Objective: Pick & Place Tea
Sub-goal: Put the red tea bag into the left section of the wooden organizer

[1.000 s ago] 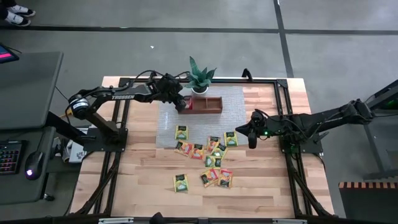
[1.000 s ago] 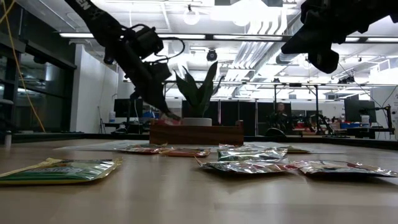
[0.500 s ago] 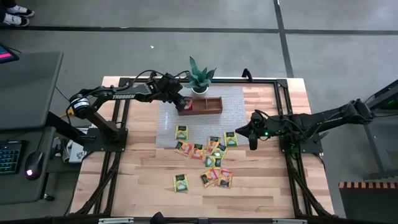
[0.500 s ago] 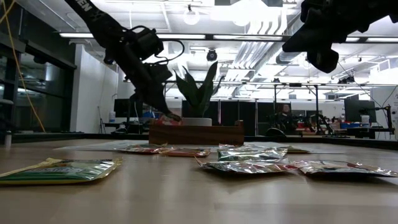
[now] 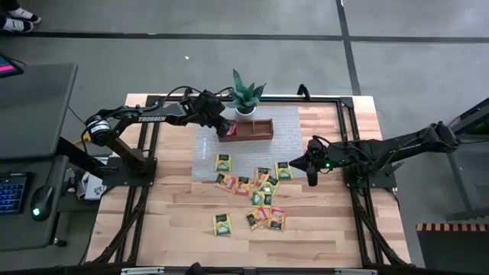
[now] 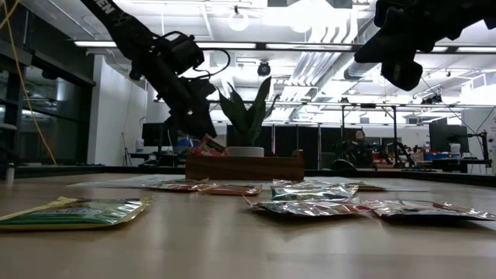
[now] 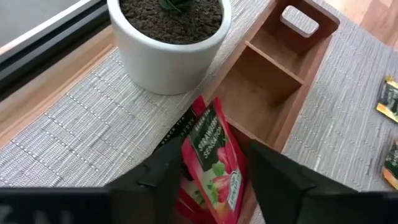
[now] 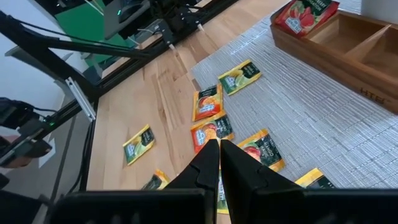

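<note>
A red tea packet (image 7: 214,163) stands tilted in the left end compartment of the brown wooden tray (image 5: 252,128), on other red packets, its top above the tray's rim (image 6: 208,144). My left gripper (image 7: 216,148) hovers over that compartment, open, one finger on each side of the packet. Several more tea packets (image 5: 256,191) in yellow, orange, red and green lie flat on the table. My right gripper (image 5: 309,168) hangs shut above the table's right part, with nothing in it (image 8: 219,152). My left gripper stands slanting down from the table's left over the red packet's upper end (image 7: 205,127). One finger (image 7: 163,177) lies close along the packet's edge. Whether it touches the packet, I cannot tell.
A white pot with a spiky green plant (image 5: 246,95) stands right behind the tray's middle. Both rest on a grey woven mat (image 5: 294,141). The tray's middle compartment (image 7: 258,87) and right one show bare wood. Dark frame rails run along the table's edges.
My left gripper has opened over the tray's left compartment and let go of the red packet. The packet now leans tilted in that compartment, just below the fingertips.
</note>
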Controlling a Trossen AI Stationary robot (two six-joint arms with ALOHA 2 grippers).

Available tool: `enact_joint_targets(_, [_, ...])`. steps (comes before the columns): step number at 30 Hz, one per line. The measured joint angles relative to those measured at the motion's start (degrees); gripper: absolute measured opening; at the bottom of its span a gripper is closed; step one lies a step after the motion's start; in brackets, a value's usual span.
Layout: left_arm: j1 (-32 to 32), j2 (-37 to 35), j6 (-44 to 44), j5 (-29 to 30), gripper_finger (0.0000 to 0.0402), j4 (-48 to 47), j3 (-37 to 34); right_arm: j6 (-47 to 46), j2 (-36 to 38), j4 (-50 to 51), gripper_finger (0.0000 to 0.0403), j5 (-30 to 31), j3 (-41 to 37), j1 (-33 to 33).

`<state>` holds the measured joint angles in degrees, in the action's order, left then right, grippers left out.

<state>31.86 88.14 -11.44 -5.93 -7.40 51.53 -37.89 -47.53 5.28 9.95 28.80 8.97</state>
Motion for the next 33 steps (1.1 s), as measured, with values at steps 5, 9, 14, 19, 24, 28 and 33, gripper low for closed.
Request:
enact_joint_targets(5, [0.0,-0.5,-2.5,0.3,0.0207,-0.2,0.0,0.6,0.0,0.0,0.0012,-1.5,0.0,0.0])
enact_joint_targets(9, [0.0,-1.5,-3.8,1.1,0.0209,-0.4,0.6,0.8,0.0,0.0,0.0012,-1.6,0.0,0.0])
enact_joint_targets(14, [0.0,-1.9,-3.9,3.6,0.0209,-3.1,3.3,1.2,0.0,0.0,0.0012,-2.9,0.0,0.0])
enact_joint_targets(19, [0.0,-1.9,-4.1,5.3,0.0209,-10.7,7.0,1.9,0.0,0.0,0.0012,-4.2,0.0,0.0])
enact_joint_targets(24, [-1.9,-1.9,-5.5,6.0,0.0209,-14.1,7.5,2.4,0.0,0.0,0.0012,-4.2,0.0,0.0])
enact_joint_targets(28, [-4.8,-1.9,-5.8,8.5,0.0192,-13.9,7.5,2.4,0.0,0.0,0.0012,-4.2,0.0,0.0])
enact_joint_targets(33, [-7.6,-1.9,-5.8,9.3,0.0133,-13.8,7.5,3.0,0.0,0.0,0.0012,-4.1,0.0,0.0])
